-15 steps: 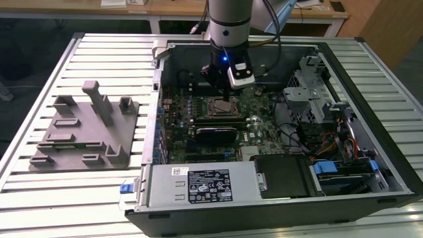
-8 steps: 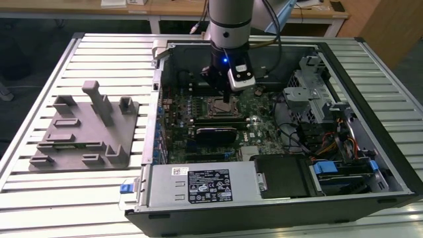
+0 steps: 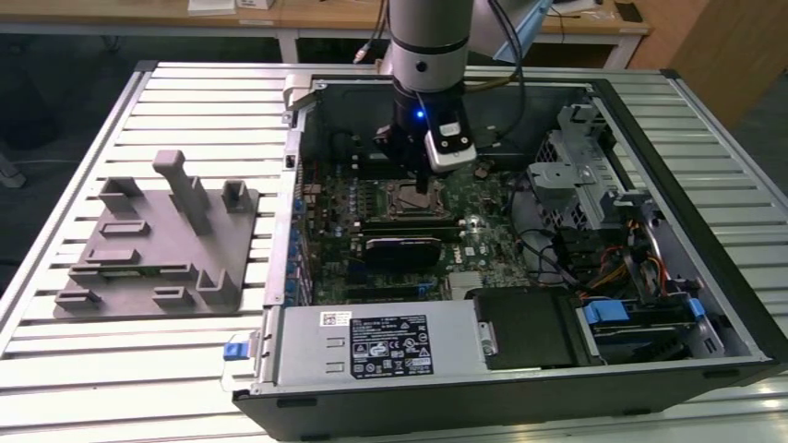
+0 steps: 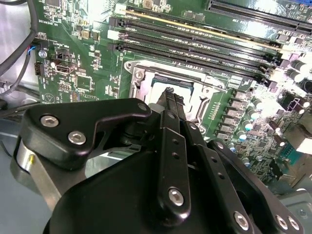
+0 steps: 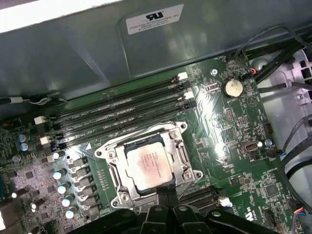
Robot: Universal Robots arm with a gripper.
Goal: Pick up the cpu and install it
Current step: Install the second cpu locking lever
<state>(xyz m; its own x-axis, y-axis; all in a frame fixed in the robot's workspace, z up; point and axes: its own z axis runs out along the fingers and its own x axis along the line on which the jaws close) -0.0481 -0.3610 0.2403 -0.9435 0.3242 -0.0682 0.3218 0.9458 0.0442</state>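
Tool of mine hangs low inside the open computer case, its tip right over the cpu. The chip lies flat in its socket on the green motherboard, metal frame around it on all sides, silvery top plate facing up. In the second wrist view my fingers run down together to a narrow point that meets the chip's top plate; I cannot tell whether they are pressing on it or just above it. They look drawn together, with nothing clamped between them. Four dark memory slots lie just beside the socket. The case sits on the slatted counter, and a grey plastic tray with upright posts stands near the counter's edge on the exterior view's left, well apart from my tool.
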